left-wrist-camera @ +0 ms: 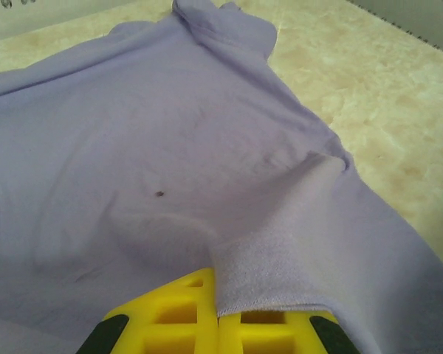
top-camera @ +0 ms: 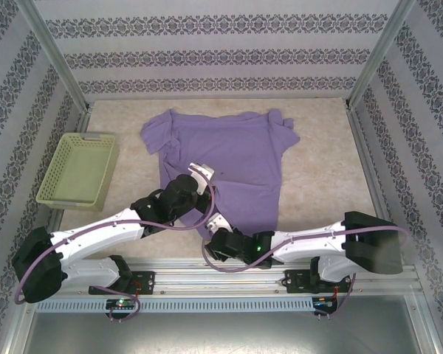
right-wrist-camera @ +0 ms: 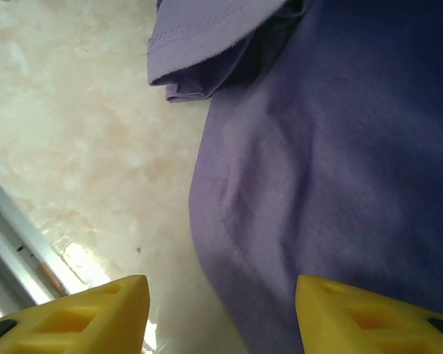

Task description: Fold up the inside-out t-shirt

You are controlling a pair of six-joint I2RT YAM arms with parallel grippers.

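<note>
Gripping for the fold: the left gripper (left-wrist-camera: 216, 313) clamps the t-shirt (left-wrist-camera: 170, 140); the right gripper (right-wrist-camera: 221, 306), jaws apart, must close on the edge between them.

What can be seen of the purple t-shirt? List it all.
The t-shirt is soft lavender knit, plain, short-sleeved, with stitched hems and one tiny dark speck. It lies spread but rumpled on the beige table, far-right sleeve bunched. The left pincer is shut on a raised fold; the open right pincer straddles its near edge.
</note>
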